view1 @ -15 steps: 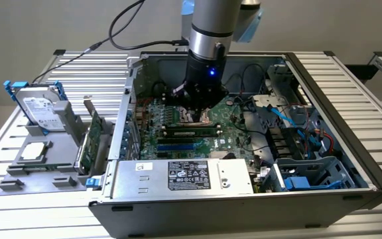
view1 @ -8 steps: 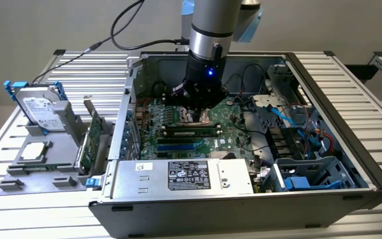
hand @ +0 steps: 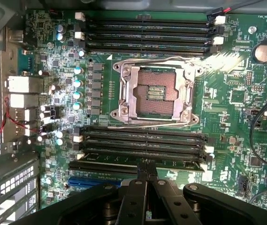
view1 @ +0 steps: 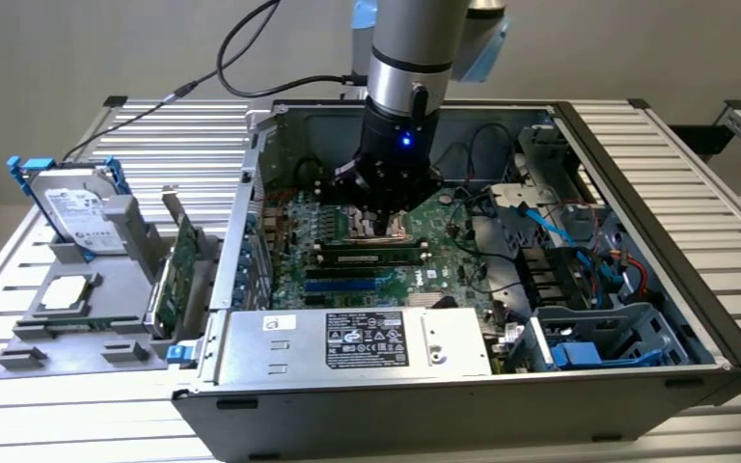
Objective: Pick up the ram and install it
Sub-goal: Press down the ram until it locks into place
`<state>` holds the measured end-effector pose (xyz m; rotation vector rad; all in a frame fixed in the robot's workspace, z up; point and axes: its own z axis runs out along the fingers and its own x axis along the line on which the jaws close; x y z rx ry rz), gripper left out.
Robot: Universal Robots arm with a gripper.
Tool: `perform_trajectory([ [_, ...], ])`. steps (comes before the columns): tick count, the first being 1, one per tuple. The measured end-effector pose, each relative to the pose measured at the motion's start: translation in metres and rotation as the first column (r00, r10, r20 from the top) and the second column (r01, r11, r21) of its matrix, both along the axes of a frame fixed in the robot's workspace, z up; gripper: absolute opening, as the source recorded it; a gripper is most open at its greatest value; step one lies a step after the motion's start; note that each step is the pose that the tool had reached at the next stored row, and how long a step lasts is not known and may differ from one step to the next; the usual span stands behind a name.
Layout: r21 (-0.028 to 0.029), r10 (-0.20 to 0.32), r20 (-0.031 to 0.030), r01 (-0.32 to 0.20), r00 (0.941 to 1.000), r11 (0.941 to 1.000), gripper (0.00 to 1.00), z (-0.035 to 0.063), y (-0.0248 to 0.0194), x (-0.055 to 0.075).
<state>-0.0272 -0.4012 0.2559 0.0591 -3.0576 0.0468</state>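
The ram (view1: 373,257) is a green stick with black chips, standing on edge in a black motherboard slot inside the open computer case (view1: 641,193). In the wrist view it appears edge-on as a long dark strip (hand: 100,165) in the slot row nearest the fingers, beside the open CPU socket (hand: 154,91). My gripper (view1: 384,228) reaches down into the case right above the stick's middle. Its two black fingers are pressed together, shut, with the tips (hand: 147,165) a little above the ram's top edge and nothing between them. They do not touch it.
A grey stand at the exterior view's left holds a hard drive (view1: 81,207), a green expansion card (view1: 180,265) and a processor (view1: 68,289). Inside the case are the power supply (view1: 358,338), a blue drive cage (view1: 602,338), loose blue and black cables (view1: 538,217) and more empty slots (hand: 147,33).
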Motion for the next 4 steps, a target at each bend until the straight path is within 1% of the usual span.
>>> perform_trajectory([
  [4, 0.0001, 0.000, -0.0003, 0.000, 1.0000, 1.0000, 0.11, 0.0000, 0.0000, 0.0000],
])
